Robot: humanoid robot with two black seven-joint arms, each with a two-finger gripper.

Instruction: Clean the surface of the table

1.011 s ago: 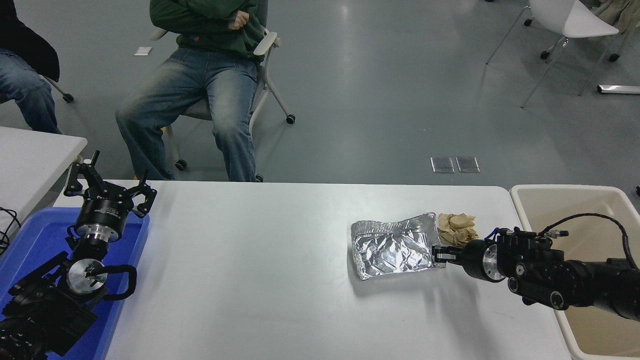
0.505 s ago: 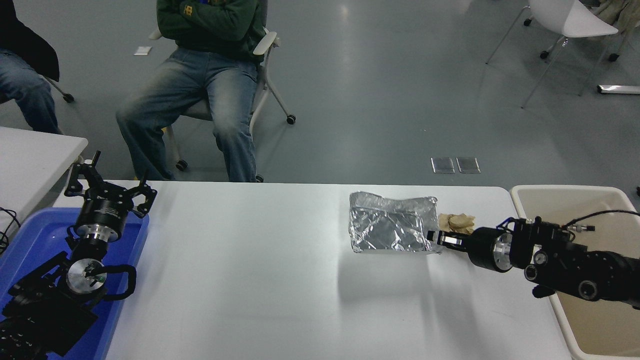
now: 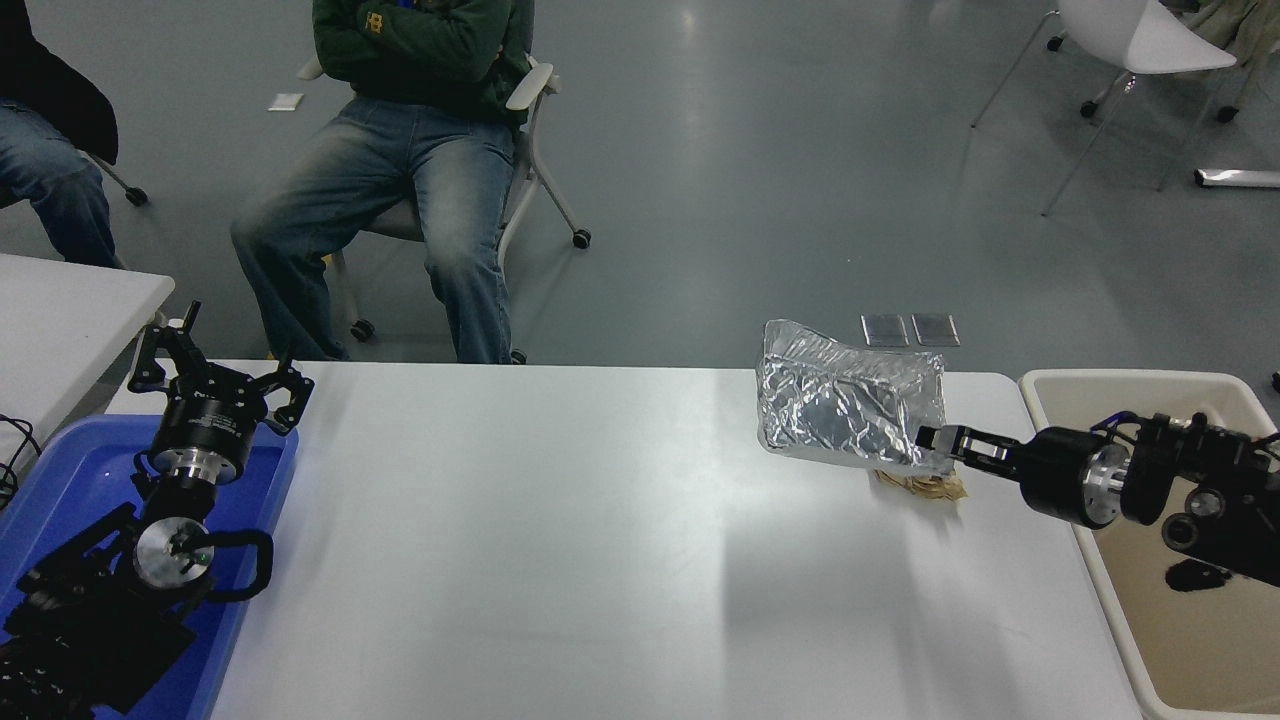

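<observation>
The wide white table surface (image 3: 560, 540) fills the lower picture. My right gripper (image 3: 935, 448) is shut on the lower right corner of a crumpled silver foil bag (image 3: 845, 405) and holds it lifted above the table's far right part. A crumpled brown paper wad (image 3: 920, 485) lies on the table under the foil, mostly hidden by it. My left gripper (image 3: 215, 375) is open and parked over the blue tray at the lower left.
A beige bin (image 3: 1180, 600) stands off the table's right end, under my right arm. A blue plastic tray (image 3: 60, 470) sits at the table's left end. Two people sit on chairs beyond the far edge. A smaller white table (image 3: 60, 310) is at left.
My right gripper has lifted the foil bag off the table and carried it up and to the right, toward the bin. The brown paper wad is now mostly covered by the foil.
</observation>
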